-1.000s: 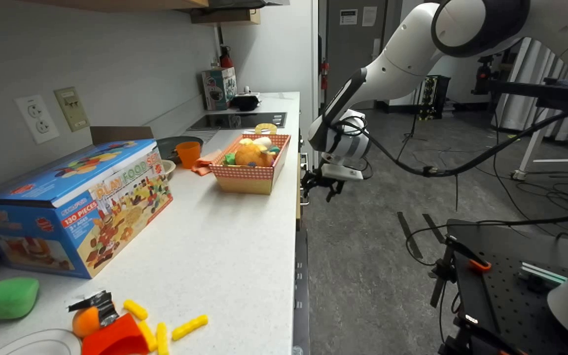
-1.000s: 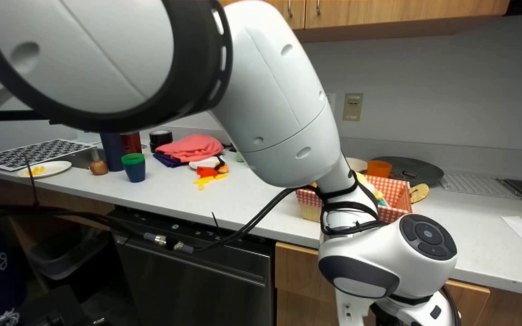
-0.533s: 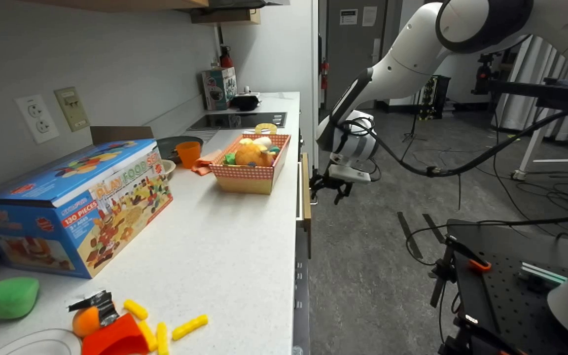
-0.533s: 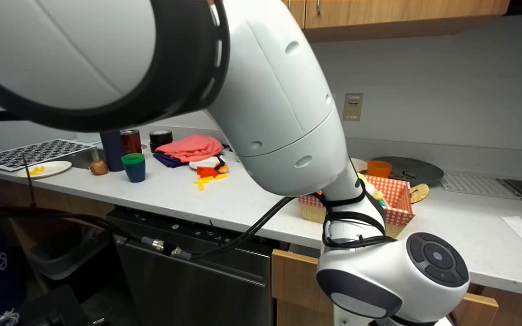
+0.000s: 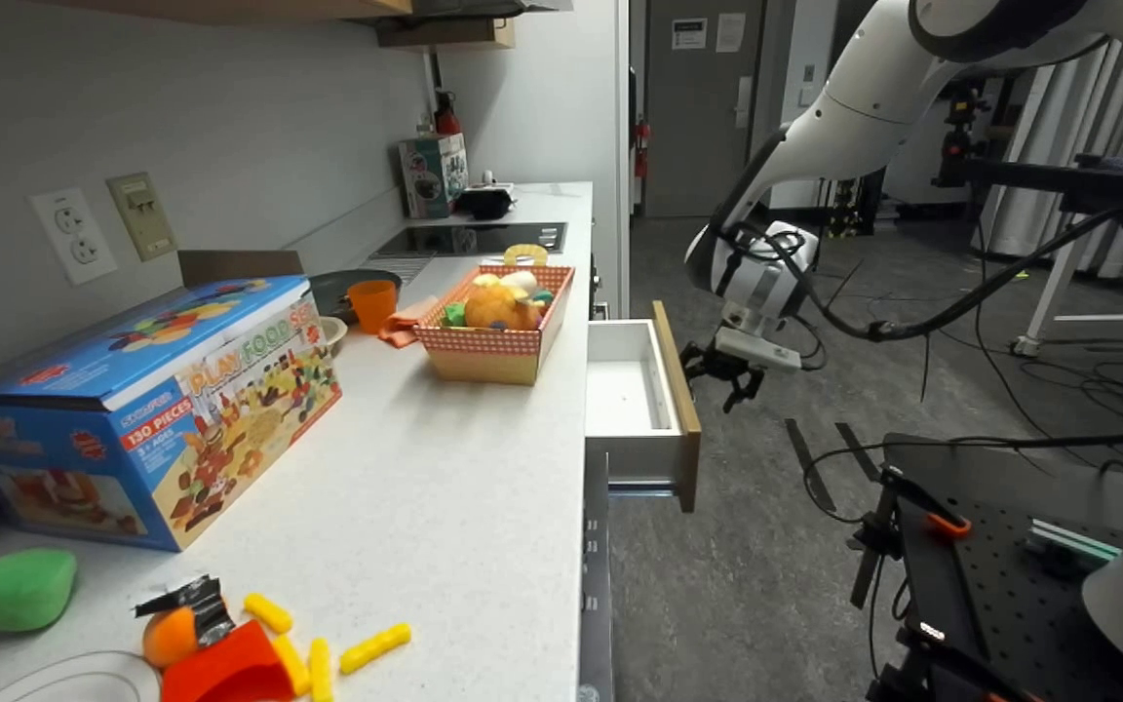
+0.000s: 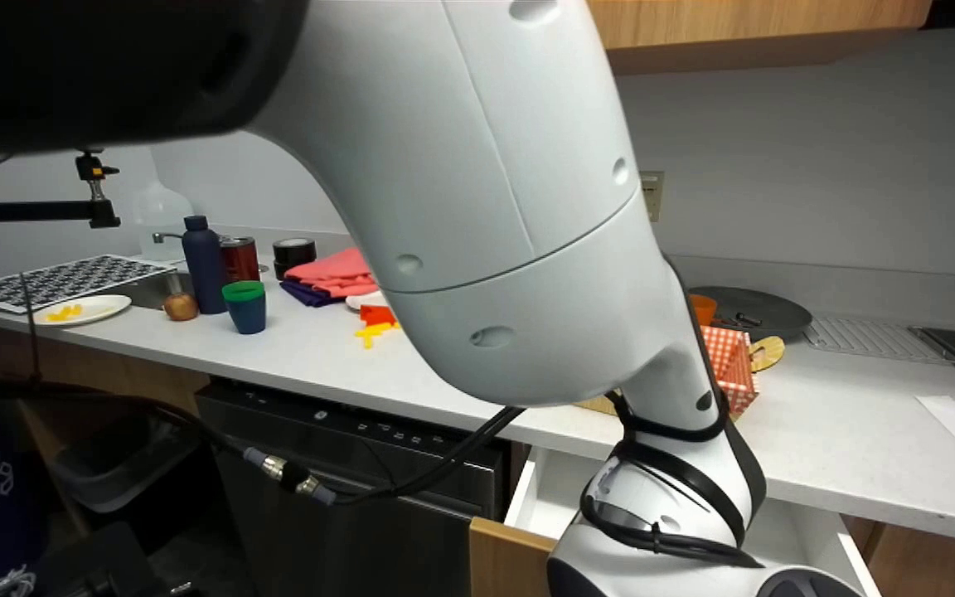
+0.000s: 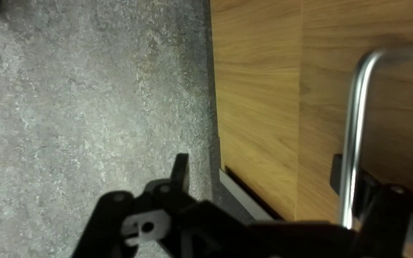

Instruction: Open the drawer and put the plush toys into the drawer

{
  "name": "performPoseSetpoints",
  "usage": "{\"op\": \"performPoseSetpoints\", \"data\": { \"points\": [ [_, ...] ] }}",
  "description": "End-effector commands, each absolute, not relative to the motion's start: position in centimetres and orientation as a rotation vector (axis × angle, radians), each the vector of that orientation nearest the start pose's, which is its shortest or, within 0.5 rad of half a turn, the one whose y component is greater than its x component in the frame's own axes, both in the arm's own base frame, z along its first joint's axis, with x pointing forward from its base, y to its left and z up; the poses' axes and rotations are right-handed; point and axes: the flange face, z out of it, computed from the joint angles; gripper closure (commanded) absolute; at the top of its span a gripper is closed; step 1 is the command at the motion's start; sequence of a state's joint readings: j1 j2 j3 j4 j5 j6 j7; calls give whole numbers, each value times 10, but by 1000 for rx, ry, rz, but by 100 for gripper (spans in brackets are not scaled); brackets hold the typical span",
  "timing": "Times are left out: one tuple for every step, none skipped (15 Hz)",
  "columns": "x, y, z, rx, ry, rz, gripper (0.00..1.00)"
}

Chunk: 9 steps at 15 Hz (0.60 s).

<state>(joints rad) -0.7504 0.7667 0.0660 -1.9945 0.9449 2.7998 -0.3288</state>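
Note:
The drawer stands well pulled out from under the counter, with a bare white inside and a wooden front. Its pale walls also show in an exterior view, partly behind the arm. In the wrist view, a metal handle runs along the drawer front. My gripper has its jaws wide apart; one finger reaches behind the handle bar, the opposite finger hangs over the floor. The plush toys, orange, green, white and yellow, lie in a checked basket on the counter.
A large play food box sits by the wall, near an orange cup. A green lump, a red piece and several yellow sticks lie at the counter's near end. A black pan stands behind the basket.
The drawer has slid out from the counter, from nearly flush a second ago to far out now. My gripper and arm moved away from the counter together with it.

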Motion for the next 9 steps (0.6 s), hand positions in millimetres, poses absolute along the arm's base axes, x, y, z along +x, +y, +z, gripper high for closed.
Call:
{"op": "performPoseSetpoints", "data": {
  "points": [
    [383,-392,92,-2338,1698,-370,0],
    [377,-394,100,-2370,1700,-398,0],
    [373,-396,111,-2408,1696,-437,0],
    [372,-398,123,-2444,1691,-484,0],
    [373,-402,139,-2479,1686,-530,0],
    [373,-403,153,-2508,1675,-569,0],
    [373,-402,169,-2528,1666,-598,0],
    [374,-401,182,-2542,1656,-623,0],
    [374,-399,198,-2554,1639,-649,0]
  ]
}}
